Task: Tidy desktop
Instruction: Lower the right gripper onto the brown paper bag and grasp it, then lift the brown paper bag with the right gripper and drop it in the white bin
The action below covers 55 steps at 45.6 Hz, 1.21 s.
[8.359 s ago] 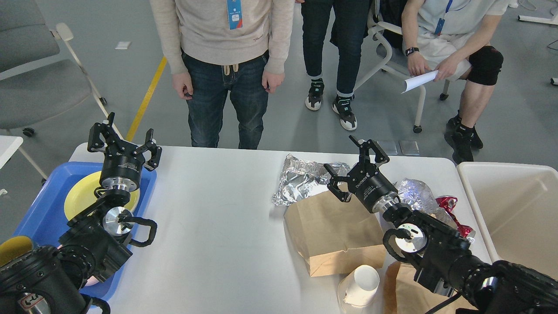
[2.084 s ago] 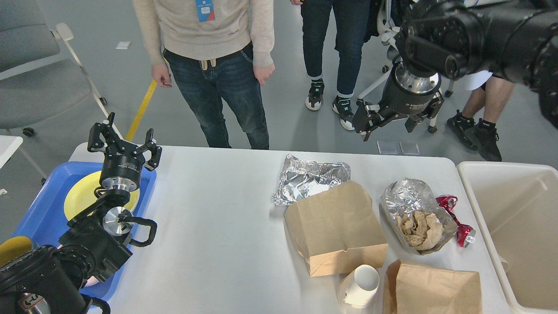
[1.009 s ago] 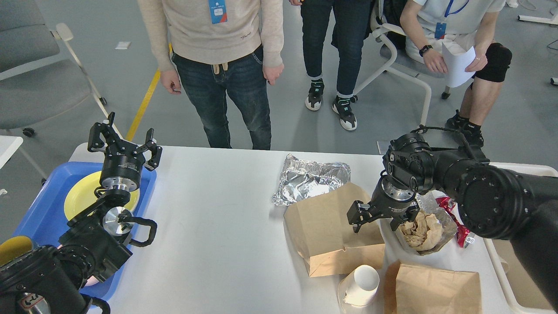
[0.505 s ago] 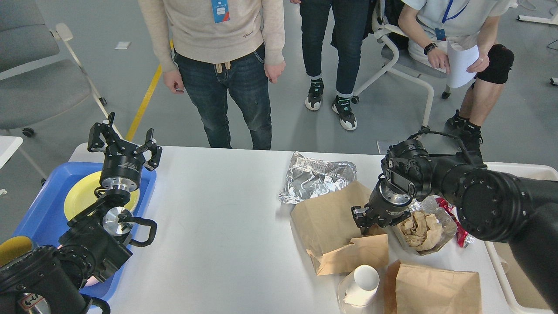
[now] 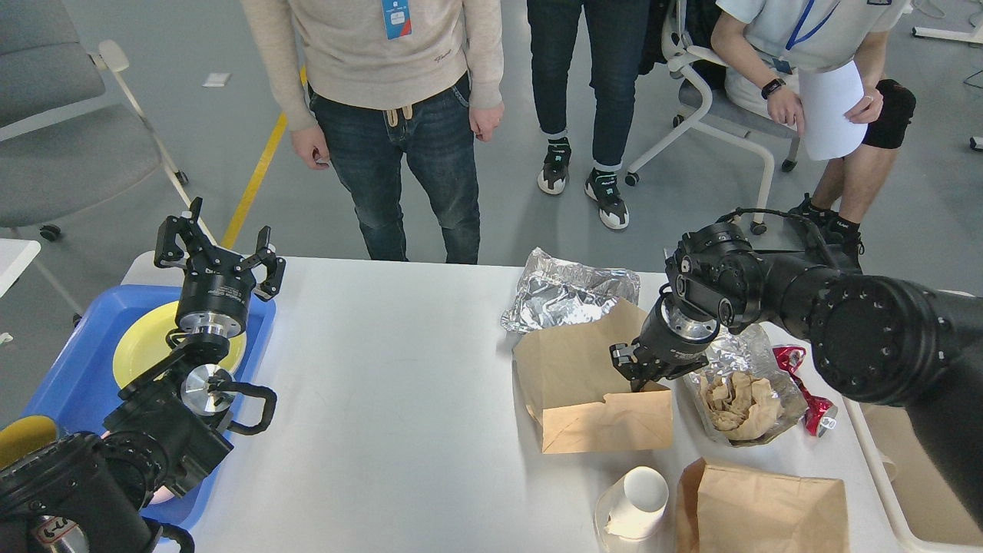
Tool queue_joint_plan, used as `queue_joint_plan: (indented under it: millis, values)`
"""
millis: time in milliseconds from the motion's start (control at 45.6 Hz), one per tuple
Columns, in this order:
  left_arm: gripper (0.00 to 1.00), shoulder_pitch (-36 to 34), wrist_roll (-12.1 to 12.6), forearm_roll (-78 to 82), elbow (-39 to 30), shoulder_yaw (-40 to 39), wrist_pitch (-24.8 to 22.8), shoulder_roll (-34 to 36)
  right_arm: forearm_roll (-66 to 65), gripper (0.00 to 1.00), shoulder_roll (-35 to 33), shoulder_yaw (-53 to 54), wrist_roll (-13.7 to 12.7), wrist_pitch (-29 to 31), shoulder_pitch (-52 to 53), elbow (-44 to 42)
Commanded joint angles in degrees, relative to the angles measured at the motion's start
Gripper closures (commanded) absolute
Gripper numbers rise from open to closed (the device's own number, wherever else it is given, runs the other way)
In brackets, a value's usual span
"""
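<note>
The white desktop carries litter on its right half. A brown paper bag lies there with its near end folded up. My right gripper points down at the bag's right edge and is shut on it. Crumpled foil lies just behind the bag. To the right is a foil wrap holding crumpled brown paper, with a red wrapper beside it. A white paper cup and a second paper bag sit at the front edge. My left gripper stands open above the blue tray.
A blue tray with a yellow plate sits at the left edge. A beige bin stands off the table's right side, largely behind my right arm. Three people are close behind the table's far edge.
My right arm came down from high above the table onto the paper bag and shut on its right edge. The bag folded and shifted, pushing the foil backward. The left arm stayed still.
</note>
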Motion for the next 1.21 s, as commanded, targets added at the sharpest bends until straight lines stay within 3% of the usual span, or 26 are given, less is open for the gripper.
queue_joint_plan:
  millis: [0, 263, 483, 658, 965, 1185]
  values:
    - [0.03, 0.0, 0.0, 0.0, 0.0, 0.0, 0.0, 0.0, 0.0, 1.0, -1.8, 0.7, 0.0, 0.1, 3.0, 4.0]
    - [0.03, 0.0, 0.0, 0.0, 0.0, 0.0, 0.0, 0.0, -0.1, 1.0, -7.9, 3.5, 0.1, 0.2, 11.8, 13.0]
    - [0.03, 0.0, 0.0, 0.0, 0.0, 0.0, 0.1, 0.0, -0.1, 1.0, -12.7, 3.5, 0.1, 1.2, 18.7, 14.8]
    - [0.03, 0.0, 0.0, 0.0, 0.0, 0.0, 0.1, 0.0, -0.1, 1.0, -15.4, 3.5, 0.1, 5.9, 22.3, 14.8]
    - [0.03, 0.0, 0.0, 0.0, 0.0, 0.0, 0.0, 0.0, -0.1, 1.0, -26.8, 8.0, 0.0, 5.9, 35.1, 14.1]
    - [0.03, 0.0, 0.0, 0.0, 0.0, 0.0, 0.0, -0.1, -0.9, 1.0, -28.3, 7.3, -0.1, 5.9, 32.1, 8.3]
